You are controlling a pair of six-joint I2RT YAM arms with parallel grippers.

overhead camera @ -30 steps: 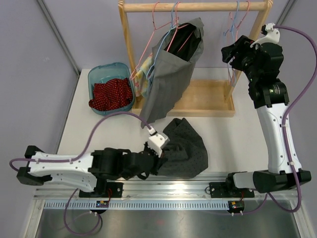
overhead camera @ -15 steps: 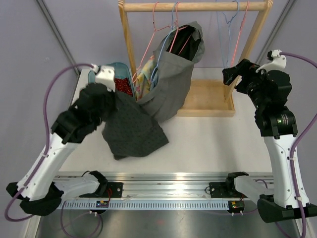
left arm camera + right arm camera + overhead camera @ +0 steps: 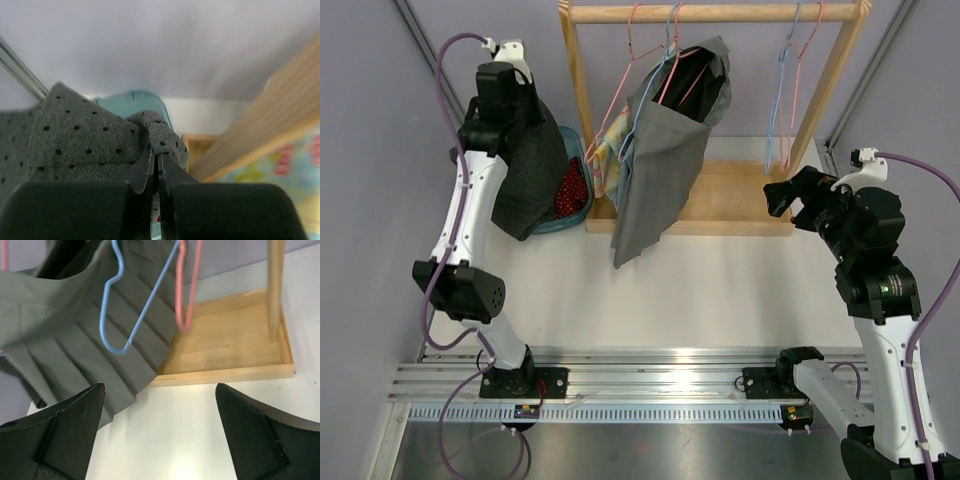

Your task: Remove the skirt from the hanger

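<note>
Your top camera looks down from the near edge over the whole table (image 3: 720, 290). Your right wrist view shares the rack (image 3: 720, 14) with it; the left sits tight behind its fingers (image 3: 142, 172).

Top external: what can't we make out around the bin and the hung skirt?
- Bin contents: mostly covered by the dotted skirt the left fingers grip.
- How the pleated skirt is fastened: buried in its folds; right wrist view crops it at the top edge.

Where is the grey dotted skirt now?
The grey dotted skirt hangs from the left tool, upper left in the top view, over the teal bin, left of the wooden rack.
</note>
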